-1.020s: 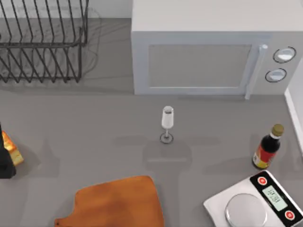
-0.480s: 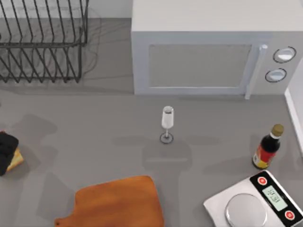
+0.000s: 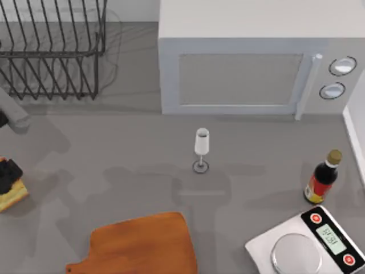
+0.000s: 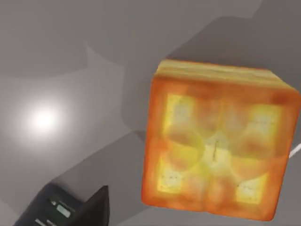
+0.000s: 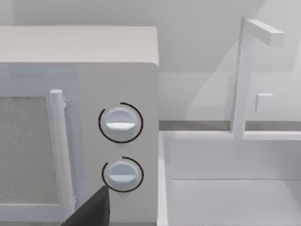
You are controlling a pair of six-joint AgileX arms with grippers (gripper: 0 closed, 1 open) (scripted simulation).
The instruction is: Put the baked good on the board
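The baked good (image 3: 13,195), a small golden square with browned orange sides, lies on the grey table at the far left edge. My left gripper (image 3: 8,173) hangs open just over its far side and covers part of it. In the left wrist view the baked good (image 4: 215,143) appears large and close, seen from above, with one dark fingertip (image 4: 93,210) beside it and nothing gripped. The board (image 3: 137,245), orange-brown with a handle stub at its left corner, lies at the front, right of the baked good. My right arm is parked; its fingertip (image 5: 94,210) shows in the right wrist view.
A wine glass (image 3: 201,147) stands mid-table. Behind it is a microwave (image 3: 251,63), with a wire dish rack (image 3: 51,51) at back left. A dark sauce bottle (image 3: 322,178) and a white kitchen scale (image 3: 308,245) stand at the right.
My left gripper has swung over the baked good at the left edge, and a grey stretch of the left arm has come into view near the dish rack. The baked good sits where it was.
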